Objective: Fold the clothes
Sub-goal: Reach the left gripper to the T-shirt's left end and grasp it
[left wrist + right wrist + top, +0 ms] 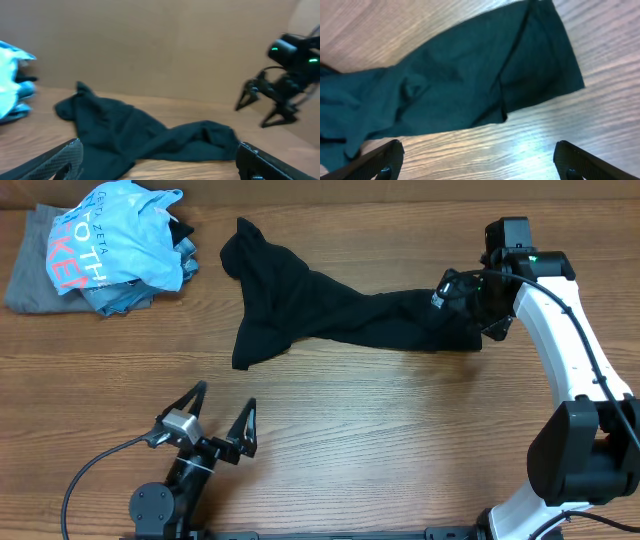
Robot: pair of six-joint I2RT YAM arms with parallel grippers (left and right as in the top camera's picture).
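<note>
Across mid-worktop (400, 440) lies the black T-shirt (330, 315), bunched and twisted at the waist, not flat. Long axis runs left-right w/ a slight slant. Wide end w/ a peak sits far-left, narrower squared-off end sits right.

Right claw (479, 162) hangs over that right end w/ jaws spread wide and nothing between them. Wrist view shows the shirt's edge just ahead of and below the fingers. Can't tell if it touches cloth, but prob. not.

Left claw (224, 400) is also spread open w/ nothing in it, raised at the near edge, well apart from the shirt. Cloth lies ahead of it, and the nearest bit is the shirt's near-left corner.

Judgement: right arm is far closer, so it would take the right end. Left arm would have to reach fwd for the left end so the two can pull the shirt flat along its axis.

No bins, trays or other containers in view. Far-left corner has a loose pile, a light blue shirt (115, 240) w/ pink lettering on a grey garment (30, 275), apart from the black one.
</note>
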